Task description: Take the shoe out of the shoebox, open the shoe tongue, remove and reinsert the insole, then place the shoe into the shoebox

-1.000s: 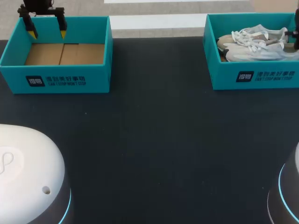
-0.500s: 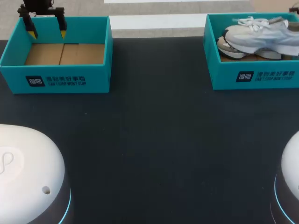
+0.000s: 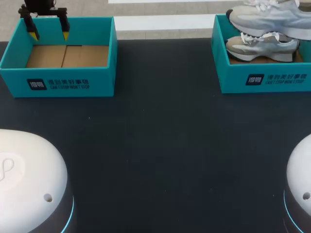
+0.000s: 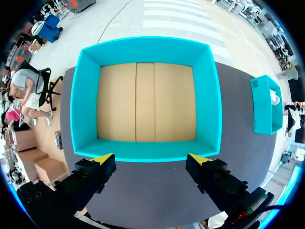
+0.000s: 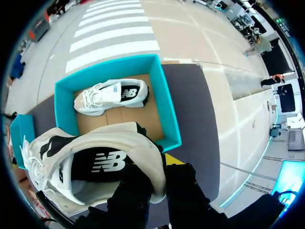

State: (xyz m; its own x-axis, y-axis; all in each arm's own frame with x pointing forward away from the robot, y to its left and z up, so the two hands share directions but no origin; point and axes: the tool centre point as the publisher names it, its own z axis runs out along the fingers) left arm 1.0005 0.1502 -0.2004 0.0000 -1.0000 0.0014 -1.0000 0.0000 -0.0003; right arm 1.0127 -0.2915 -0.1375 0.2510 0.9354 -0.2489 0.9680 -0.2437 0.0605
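A white and grey shoe (image 3: 272, 17) hangs above the right teal shoebox (image 3: 265, 80), clear of its rim. In the right wrist view my right gripper (image 5: 159, 167) is shut on the heel collar of this shoe (image 5: 95, 157), one finger inside and one outside. A second matching shoe (image 3: 262, 46) stands upright on the box floor (image 5: 112, 95). My left gripper (image 3: 48, 35) is open over the far edge of the left teal shoebox (image 3: 63, 82). That box (image 4: 143, 47) holds nothing but its cardboard floor, and the left gripper (image 4: 151, 160) touches nothing.
The black table (image 3: 160, 145) spreads between the two boxes. The white rounded bases of my arms stand at the near left (image 3: 29, 184) and near right (image 3: 301, 184) corners. The right shoebox (image 4: 263, 107) also shows far off in the left wrist view.
The right gripper has lifted the upper shoe up out of the right shoebox, uncovering the second shoe beneath. The left arm has stayed where it was.
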